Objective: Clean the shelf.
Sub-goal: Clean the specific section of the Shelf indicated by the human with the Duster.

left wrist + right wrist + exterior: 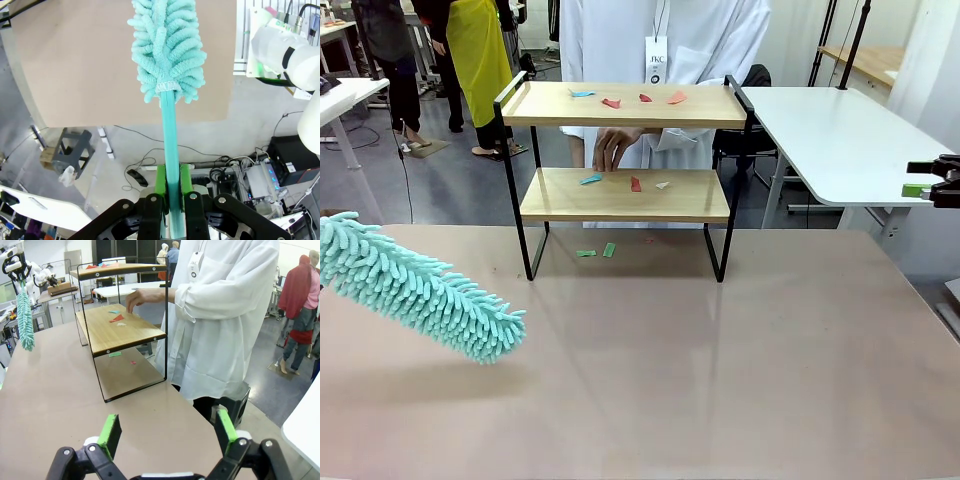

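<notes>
The shelf (625,197) stands at the far middle of the table, a two-tier wooden rack in a black frame. Small coloured paper scraps (611,102) lie on its top board, more scraps (636,184) on the lower board, and green scraps (609,250) on the table beneath. A person's hand (615,148) reaches over the lower board. My left gripper (171,175) is shut on the teal handle of a fluffy duster (420,285), which hangs over the table's left side, clear of the shelf. My right gripper (168,430) is open and empty, at the table's right edge (920,180).
The person in a white coat (225,315) stands behind the shelf (120,330). A white side table (840,140) sits at the back right. The brown tabletop (700,360) in front of the shelf is bare. Cables and equipment lie on the floor (150,175) beside the table.
</notes>
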`<state>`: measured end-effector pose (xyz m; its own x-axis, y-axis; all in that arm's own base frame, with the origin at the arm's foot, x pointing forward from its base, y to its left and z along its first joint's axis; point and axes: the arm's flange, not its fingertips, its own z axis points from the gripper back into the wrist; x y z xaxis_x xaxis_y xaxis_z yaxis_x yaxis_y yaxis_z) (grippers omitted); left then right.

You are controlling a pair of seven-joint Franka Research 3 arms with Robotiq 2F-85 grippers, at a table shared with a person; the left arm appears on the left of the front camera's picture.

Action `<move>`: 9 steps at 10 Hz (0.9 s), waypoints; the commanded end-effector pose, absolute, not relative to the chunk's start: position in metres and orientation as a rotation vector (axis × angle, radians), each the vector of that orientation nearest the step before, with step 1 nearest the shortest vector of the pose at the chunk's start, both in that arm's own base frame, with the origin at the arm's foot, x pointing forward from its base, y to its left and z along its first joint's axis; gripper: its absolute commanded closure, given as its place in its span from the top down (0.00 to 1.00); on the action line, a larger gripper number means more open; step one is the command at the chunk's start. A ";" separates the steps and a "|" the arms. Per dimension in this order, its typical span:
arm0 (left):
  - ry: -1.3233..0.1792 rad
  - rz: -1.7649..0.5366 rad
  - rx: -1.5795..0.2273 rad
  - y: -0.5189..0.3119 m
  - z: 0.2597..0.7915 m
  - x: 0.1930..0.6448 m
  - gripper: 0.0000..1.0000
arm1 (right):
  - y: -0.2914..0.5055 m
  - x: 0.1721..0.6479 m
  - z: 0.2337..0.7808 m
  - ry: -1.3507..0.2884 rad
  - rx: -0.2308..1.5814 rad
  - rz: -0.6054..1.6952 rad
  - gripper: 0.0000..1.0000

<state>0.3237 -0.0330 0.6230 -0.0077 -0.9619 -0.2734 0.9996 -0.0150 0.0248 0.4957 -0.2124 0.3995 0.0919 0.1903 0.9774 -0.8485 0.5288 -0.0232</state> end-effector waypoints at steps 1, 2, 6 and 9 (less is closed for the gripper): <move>0.190 -1.573 0.248 -0.031 0.625 0.322 0.13 | -0.210 0.495 0.402 -1.250 0.668 0.865 1.00; 0.190 -1.573 0.248 -0.031 0.625 0.322 0.13 | -0.210 0.495 0.402 -1.250 0.668 0.865 1.00; 0.082 -1.606 -0.053 -0.071 0.627 0.330 0.13 | -0.210 0.495 0.402 -1.250 0.668 0.865 1.00; -0.035 -1.376 -0.336 -0.137 0.619 0.323 0.13 | -0.210 0.495 0.402 -1.250 0.668 0.865 1.00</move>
<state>0.3260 -0.1186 0.6172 0.0624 -0.9872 0.1468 0.9835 0.0359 -0.1771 0.4957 -0.2123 0.3994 0.0919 0.1903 0.9774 -0.8486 0.5286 -0.0231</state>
